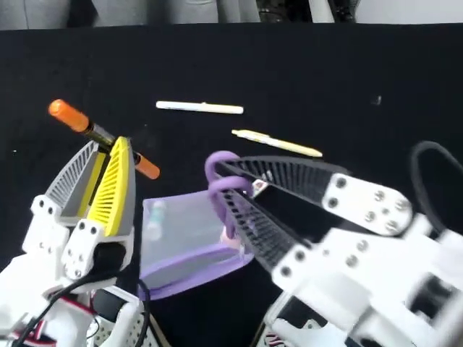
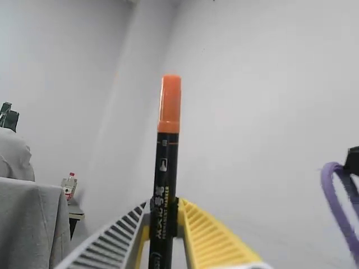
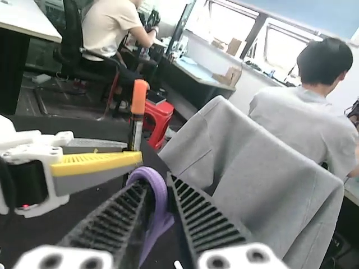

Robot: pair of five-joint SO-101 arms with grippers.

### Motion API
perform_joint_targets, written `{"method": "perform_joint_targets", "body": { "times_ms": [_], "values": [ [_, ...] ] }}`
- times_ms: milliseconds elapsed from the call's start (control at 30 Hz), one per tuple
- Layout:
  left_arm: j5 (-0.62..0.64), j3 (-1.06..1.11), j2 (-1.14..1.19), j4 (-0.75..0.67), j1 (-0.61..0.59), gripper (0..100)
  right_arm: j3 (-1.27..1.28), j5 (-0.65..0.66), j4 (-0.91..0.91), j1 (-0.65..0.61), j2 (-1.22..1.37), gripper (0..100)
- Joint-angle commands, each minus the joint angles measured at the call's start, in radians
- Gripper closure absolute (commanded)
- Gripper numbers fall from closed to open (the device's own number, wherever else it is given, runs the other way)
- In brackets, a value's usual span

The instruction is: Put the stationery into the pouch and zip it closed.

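Marker (image 1: 90,129), orange-capped, black barrel: clamped crosswise between the fingers of my left gripper (image 1: 108,144), lifted clear of the table (image 1: 325,72) on its left side.

Pouch (image 1: 181,231), clear with purple trim: near the table's front edge, between the two arms. My right gripper (image 1: 221,177) is clenched on its purple loop (image 1: 213,168).

White pen (image 1: 199,108) and yellow pen (image 1: 278,143): loose toward the table's middle, well apart from the pouch, not yet packed.

Hazards, as I judge them:
- With only the loop held, the pouch mouth may sag shut and the marker would catch on the rim.
- The marker may pivot in the fingers on contact.
- The two grippers sit near each other; a careless approach risks a knock.

Lettering: small white print on the marker barrel (image 2: 162,202), too fine to read. I see none elsewhere.
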Motion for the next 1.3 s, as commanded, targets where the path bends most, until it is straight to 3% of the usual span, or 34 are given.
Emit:
{"method": "perform_joint_targets", "body": {
  "times_ms": [0,200,500,700,1167,1267],
  "values": [
    [0.006,-0.119,0.017,0.038,0.016,97,0.093,0.002,-0.075,0.049,0.039,98.7],
    [0.075,-0.295,0.025,0.318,0.074,97,0.326,0.0,-0.278,0.19,0.051,98.7],
    [0.083,-0.321,0.012,0.503,0.128,97,0.562,-0.003,-0.539,0.272,0.051,98.7],
    [0.084,-0.311,-0.006,0.52,0.128,97,0.667,-0.166,-0.72,0.364,0.051,98.7],
    [0.117,-0.302,-0.002,0.511,0.18,97,0.763,-0.176,-0.839,0.364,0.053,98.7],
    [0.117,-0.228,-0.002,0.45,0.189,97,0.786,-0.176,-0.867,0.364,0.051,98.7]
  ]
}}
